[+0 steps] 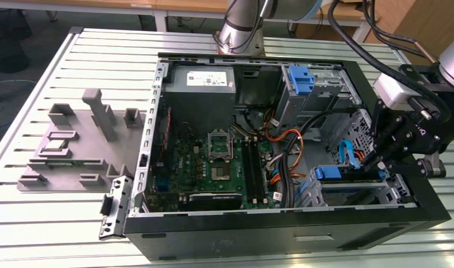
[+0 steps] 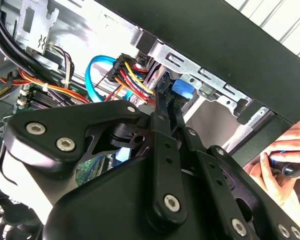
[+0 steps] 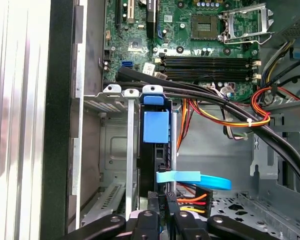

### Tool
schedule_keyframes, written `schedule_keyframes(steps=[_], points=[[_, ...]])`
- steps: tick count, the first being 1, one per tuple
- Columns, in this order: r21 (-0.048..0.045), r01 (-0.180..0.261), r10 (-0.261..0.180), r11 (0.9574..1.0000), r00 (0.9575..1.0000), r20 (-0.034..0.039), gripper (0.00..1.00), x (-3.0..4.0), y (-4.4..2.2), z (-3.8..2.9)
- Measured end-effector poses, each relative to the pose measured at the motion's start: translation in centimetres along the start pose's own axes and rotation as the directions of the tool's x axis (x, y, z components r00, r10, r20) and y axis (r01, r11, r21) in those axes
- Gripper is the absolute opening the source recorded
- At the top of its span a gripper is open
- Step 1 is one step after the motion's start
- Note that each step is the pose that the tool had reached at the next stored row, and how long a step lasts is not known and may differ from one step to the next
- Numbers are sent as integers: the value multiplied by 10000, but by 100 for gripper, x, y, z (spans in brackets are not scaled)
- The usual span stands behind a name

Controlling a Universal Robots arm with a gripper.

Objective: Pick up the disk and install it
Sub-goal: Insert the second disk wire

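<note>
One black gripper (image 1: pixel 376 159) reaches into the open computer case (image 1: pixel 286 234) near the drive bay at the exterior view's right. Its two thin fingers (image 2: pixel 165 115) are pressed close together, with almost no space between them. The disk (image 3: pixel 155 127) sits on its edge in a slot of the metal bay (image 3: pixel 115 150), and its blue frame shows. The fingertips are just beside its end, by the coloured wires (image 3: pixel 192 200). A hand (image 2: pixel 277 167) rests outside the case.

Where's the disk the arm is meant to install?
In the exterior view the disk sits in the drive cage at the computer case's lower corner on that view's right, just beside the hand.
</note>
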State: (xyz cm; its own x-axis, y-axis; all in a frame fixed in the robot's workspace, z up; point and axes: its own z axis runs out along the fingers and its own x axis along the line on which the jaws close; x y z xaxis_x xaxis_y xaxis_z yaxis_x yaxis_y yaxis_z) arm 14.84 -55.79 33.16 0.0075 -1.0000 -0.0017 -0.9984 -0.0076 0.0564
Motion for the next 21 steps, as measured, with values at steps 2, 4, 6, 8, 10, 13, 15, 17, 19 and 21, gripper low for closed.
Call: schedule_keyframes(steps=[2,4,6,8,10,13,15,17,19,21], points=[[1,0,0,10000,10000,6,18,0,0,-6],[7,2,-2,10000,10000,8,18,0,1,-30],[9,1,-1,10000,10000,10,18,0,2,-36],[24,1,-1,10000,10000,30,18,-1,12,-37],[49,3,-3,10000,10000,63,18,0,36,-35],[66,5,-6,10000,10000,92,18,0,67,-33],[71,7,-8,10000,9999,132,18,0,83,-30],[71,10,-11,10000,9999,165,18,-1,85,-28],[72,10,-11,10000,9999,165,18,-1,86,-28],[71,9,-10,10000,9999,165,18,-1,86,-26]])
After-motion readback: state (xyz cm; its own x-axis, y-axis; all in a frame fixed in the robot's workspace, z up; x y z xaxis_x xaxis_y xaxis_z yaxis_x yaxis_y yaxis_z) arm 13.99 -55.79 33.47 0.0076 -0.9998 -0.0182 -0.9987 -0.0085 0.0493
